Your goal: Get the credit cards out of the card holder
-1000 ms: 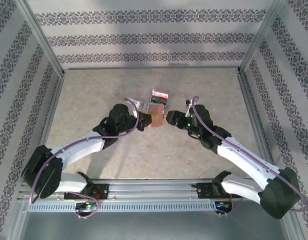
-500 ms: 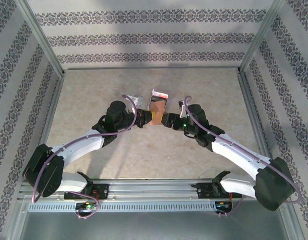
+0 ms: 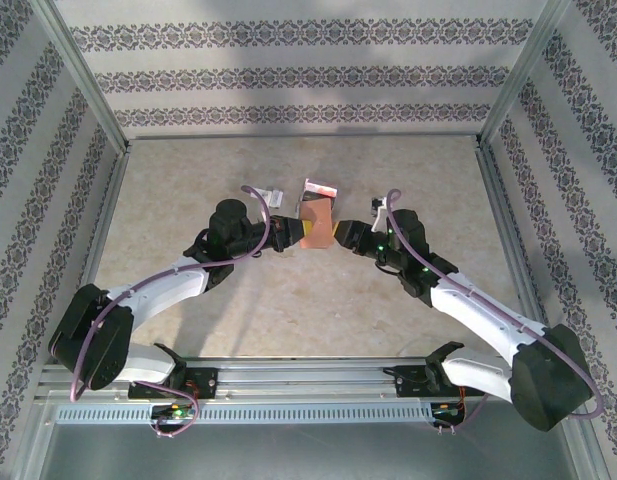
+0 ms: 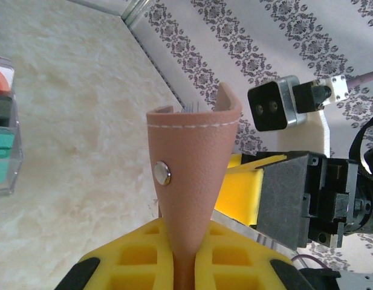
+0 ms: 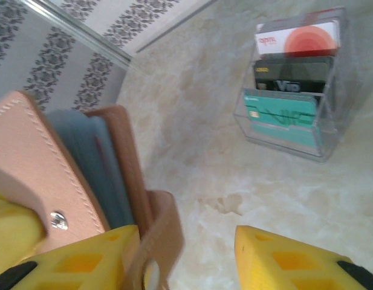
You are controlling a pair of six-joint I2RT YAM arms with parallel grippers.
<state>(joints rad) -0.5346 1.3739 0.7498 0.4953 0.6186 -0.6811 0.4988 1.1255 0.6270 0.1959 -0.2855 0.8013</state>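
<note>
Both arms are nearly where they were. Left claw (image 4: 183,266) clamps holder (image 4: 195,175) upright. Right claw (image 5: 186,260) stands open, tab (image 5: 159,241) between its fingers. Step in hand: opening. Next move, likely: close on tab, peel flap away.

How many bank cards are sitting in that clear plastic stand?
3, all in the clear stand: a red-and-white card on the back tier, a black card in the middle, a teal card in front. More may be hidden inside the brown card holder.
</note>
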